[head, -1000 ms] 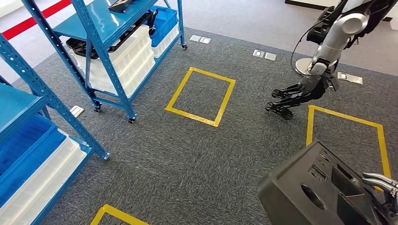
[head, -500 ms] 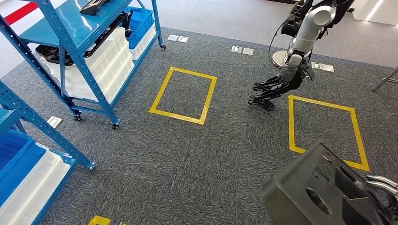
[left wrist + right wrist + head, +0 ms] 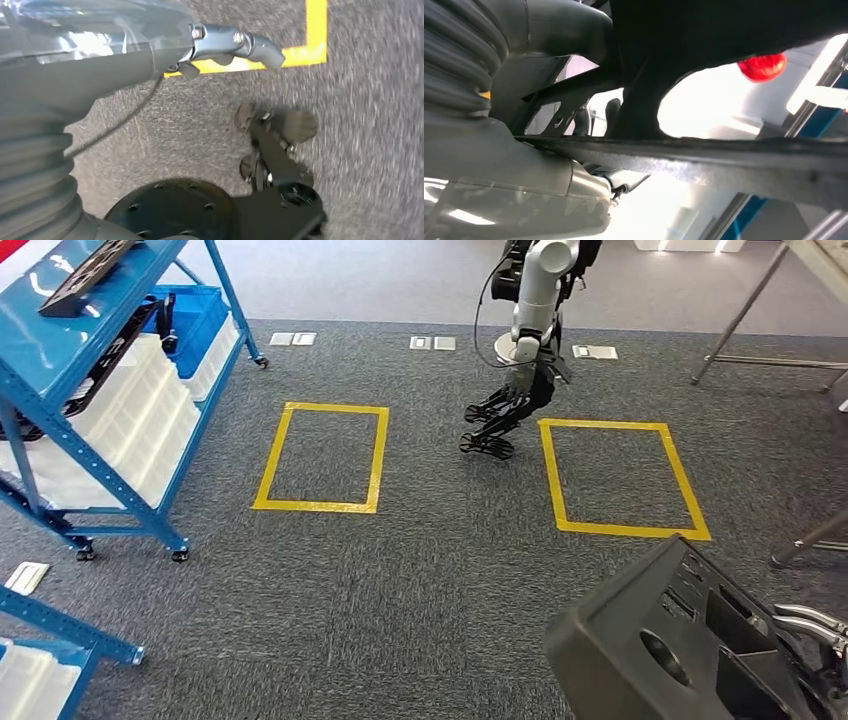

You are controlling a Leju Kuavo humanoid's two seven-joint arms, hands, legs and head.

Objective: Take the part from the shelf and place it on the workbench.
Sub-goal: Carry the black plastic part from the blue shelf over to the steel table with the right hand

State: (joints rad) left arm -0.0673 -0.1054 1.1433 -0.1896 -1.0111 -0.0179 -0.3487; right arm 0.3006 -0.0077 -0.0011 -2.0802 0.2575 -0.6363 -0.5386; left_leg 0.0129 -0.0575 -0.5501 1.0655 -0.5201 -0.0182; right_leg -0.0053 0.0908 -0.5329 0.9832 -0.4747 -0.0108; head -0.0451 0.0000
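One dark moulded part [image 3: 690, 645] sits low at the right of the head view, carried clear of the shelf and held above the grey carpet [image 3: 400, 570]; its recessed face with a round hole is turned up. The right hand [image 3: 815, 635] holds it at the far edge, silver fingers showing against that edge; in the right wrist view the part [image 3: 724, 30] crosses close before the camera and hides how the fingers lie. The left hand [image 3: 505, 420] hangs out of the head view, fingers spread and holding nothing, above the carpet beside a yellow floor line [image 3: 620, 480]. The blue shelf [image 3: 90, 350] stands well apart to the left. Judgement: this is the carry stage. Keep the part level, the hold firm through the turn, and the free arm away from the table legs [image 3: 740, 310] at upper right, likely the workbench.
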